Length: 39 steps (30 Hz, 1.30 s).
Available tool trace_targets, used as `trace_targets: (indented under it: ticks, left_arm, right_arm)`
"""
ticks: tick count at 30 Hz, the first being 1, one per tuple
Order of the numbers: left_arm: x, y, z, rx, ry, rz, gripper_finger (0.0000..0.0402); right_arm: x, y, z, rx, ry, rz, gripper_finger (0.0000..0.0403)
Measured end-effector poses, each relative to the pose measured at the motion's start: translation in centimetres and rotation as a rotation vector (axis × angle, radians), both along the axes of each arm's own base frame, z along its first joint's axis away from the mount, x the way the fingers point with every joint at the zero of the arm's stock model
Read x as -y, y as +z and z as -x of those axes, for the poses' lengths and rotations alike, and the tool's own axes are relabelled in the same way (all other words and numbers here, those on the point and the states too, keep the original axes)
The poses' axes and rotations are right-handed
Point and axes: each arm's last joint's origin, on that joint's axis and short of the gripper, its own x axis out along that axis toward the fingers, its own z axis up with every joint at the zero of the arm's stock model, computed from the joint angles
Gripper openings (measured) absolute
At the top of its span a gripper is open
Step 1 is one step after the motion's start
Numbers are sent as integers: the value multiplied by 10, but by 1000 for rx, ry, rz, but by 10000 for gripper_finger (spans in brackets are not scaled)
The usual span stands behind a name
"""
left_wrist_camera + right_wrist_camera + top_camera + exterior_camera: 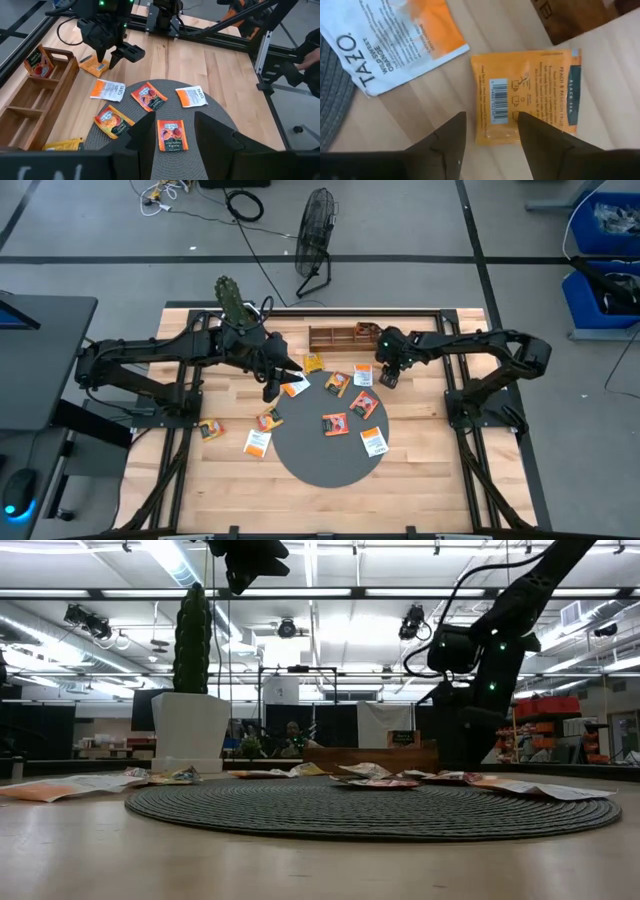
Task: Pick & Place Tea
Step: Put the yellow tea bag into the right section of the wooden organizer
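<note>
Right of centre in high view, just below the tray [338,336], the right gripper [490,131] hangs w/ fingers spread over an orange sachet [527,92] on bare tabletop [420,470], arm bent down steeply. Step: approach for pick; next needs lowering & closing. Left gripper [172,137] released, over mat [330,450].
</note>
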Motion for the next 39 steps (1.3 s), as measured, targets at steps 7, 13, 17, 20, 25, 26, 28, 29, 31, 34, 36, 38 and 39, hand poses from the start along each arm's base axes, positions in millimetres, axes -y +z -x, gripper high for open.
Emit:
trace_targets:
  ticks: [7, 13, 17, 20, 25, 26, 28, 29, 31, 34, 36, 38, 39]
  left_arm:
    - [0, 0, 0, 0, 8, 15, 138]
    - [0, 0, 0, 0, 8, 15, 138]
    - [0, 0, 0, 0, 8, 14, 138]
    - [0, 1, 0, 8, 7, 11, 138]
    - [0, 4, -2, 43, -10, -23, 138]
    - [0, 5, -3, 57, -17, -37, 138]
    - [0, 8, -4, 97, -28, -68, 138]
    - [-1, 10, -5, 122, -34, -85, 138]
    - [-1, 16, -7, 183, -47, -126, 138]
    - [-1, 25, -10, 285, -62, -194, 138]
    - [-1, 31, -11, 351, -66, -231, 138]
    - [-2, 37, -12, 411, -67, -264, 138]
    - [-2, 40, -12, 440, -66, -274, 138]
  right_arm:
    - [-5, -11, 8, -12, 5, -14, 143]
    - [-5, -6, 5, -16, -10, -30, 18]
    - [-10, 9, -2, -35, 23, -79, 11]
    - [-15, 35, -12, 48, 84, -91, 5]
    - [-31, 90, -16, 222, 210, -138, 3]
    - [-34, 103, -16, 287, 240, -151, 2]
    - [-39, 127, -16, 424, 292, -174, 2]
    - [-41, 140, -16, 511, 309, -177, 2]
    - [-43, 166, -18, 710, 342, -183, 1]
    - [-45, 196, -20, 982, 389, -228, 1]
    - [-46, 212, -22, 1125, 435, -282, 1]
    - [-47, 224, -24, 1230, 482, -335, 0]
    - [-48, 229, -24, 1271, 505, -355, 0]
